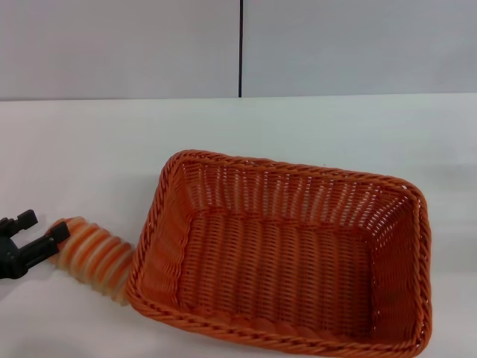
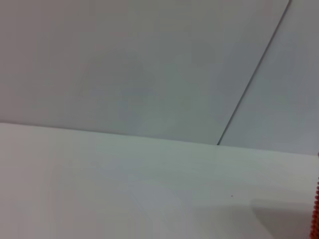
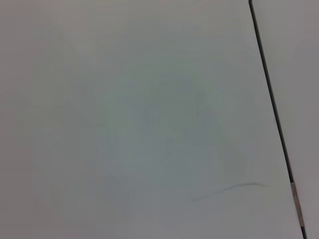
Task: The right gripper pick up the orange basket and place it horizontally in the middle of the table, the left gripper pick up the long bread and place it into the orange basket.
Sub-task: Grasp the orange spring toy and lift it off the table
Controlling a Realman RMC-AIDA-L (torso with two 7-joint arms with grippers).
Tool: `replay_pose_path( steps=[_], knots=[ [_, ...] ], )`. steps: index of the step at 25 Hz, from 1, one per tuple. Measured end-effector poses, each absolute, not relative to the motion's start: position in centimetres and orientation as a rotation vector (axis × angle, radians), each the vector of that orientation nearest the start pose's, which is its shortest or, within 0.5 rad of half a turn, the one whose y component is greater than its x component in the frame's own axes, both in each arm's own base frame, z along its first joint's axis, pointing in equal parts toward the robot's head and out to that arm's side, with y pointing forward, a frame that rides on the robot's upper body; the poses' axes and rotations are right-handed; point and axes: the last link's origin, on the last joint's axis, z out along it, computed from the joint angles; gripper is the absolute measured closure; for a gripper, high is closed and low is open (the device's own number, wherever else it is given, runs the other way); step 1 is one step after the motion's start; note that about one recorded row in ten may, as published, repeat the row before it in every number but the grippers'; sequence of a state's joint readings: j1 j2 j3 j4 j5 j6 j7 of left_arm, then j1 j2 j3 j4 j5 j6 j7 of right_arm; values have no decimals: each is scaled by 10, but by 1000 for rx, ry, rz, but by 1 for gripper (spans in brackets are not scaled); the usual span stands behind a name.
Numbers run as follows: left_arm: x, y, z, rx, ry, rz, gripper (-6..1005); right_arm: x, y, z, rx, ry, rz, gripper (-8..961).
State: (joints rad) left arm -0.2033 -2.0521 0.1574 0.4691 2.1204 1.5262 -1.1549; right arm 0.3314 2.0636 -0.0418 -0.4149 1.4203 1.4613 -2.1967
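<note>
The orange basket (image 1: 283, 261) sits on the white table (image 1: 89, 142), filling the middle and right of the head view, with nothing inside it. The long bread (image 1: 93, 257) lies on the table just left of the basket. Its near end runs up against the basket's front left corner. My left gripper (image 1: 42, 226) is at the far left edge, open, level with the bread's far end. One finger (image 1: 58, 233) touches that end; the other finger (image 1: 27, 218) stands apart from it. A sliver of the basket (image 2: 315, 214) shows in the left wrist view. The right gripper is out of view.
A grey wall with a dark vertical seam (image 1: 241, 48) rises behind the table. The right wrist view shows only a pale surface and a dark seam (image 3: 271, 99). Bare tabletop lies behind the basket and to the left.
</note>
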Motion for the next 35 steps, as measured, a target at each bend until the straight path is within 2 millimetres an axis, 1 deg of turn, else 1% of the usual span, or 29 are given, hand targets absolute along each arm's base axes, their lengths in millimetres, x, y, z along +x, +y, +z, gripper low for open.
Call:
replay_pose_path(
  steps=[7, 13, 28, 35],
  knots=[
    [-399, 211, 25, -2127, -1044, -699, 200, 376, 281, 75, -1723, 689, 890, 519],
    [-397, 210, 19, -2162, -1059, -692, 206, 378, 281, 73, -1718, 705, 888, 520],
    [-396, 207, 16, -2189, -1062, -693, 222, 380, 280, 71, -1713, 718, 885, 520],
    [-393, 208, 15, -2228, -1042, -691, 549, 381, 279, 72, -1708, 723, 881, 520]
  ],
)
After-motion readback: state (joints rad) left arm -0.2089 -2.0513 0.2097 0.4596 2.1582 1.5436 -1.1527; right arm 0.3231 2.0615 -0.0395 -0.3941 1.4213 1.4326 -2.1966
